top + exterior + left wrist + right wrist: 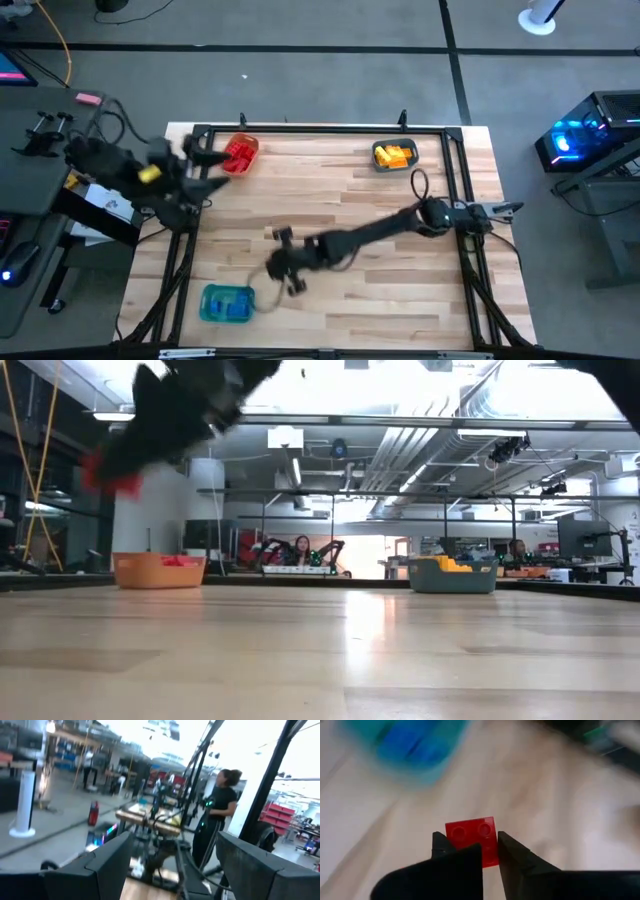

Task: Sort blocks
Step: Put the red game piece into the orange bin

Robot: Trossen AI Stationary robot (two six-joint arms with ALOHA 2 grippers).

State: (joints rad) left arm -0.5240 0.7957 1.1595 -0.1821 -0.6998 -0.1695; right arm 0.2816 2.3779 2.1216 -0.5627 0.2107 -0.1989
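Three trays are seen on the wooden table [400,250]: an orange tray [240,155] at the far left holding red blocks [238,158], a grey tray [394,155] at the far right holding yellow blocks [395,155], and a blue tray [228,303] at the near left holding blue blocks [230,303]. The blocks inside each tray are too small to be counted.

The right gripper [489,855] is stretched across the table to a spot near the blue tray, just to its right. One red block [472,837] is pinched between its two fingers [457,862], which are closed tightly onto it; two studs are visible on the block's top face.

The left gripper [205,160] is held above the far left corner, beside the orange tray. Its fingers [107,865] are spread wide, and nothing is seen between them.

More than one person [217,815] is seen standing in the room beyond the table.
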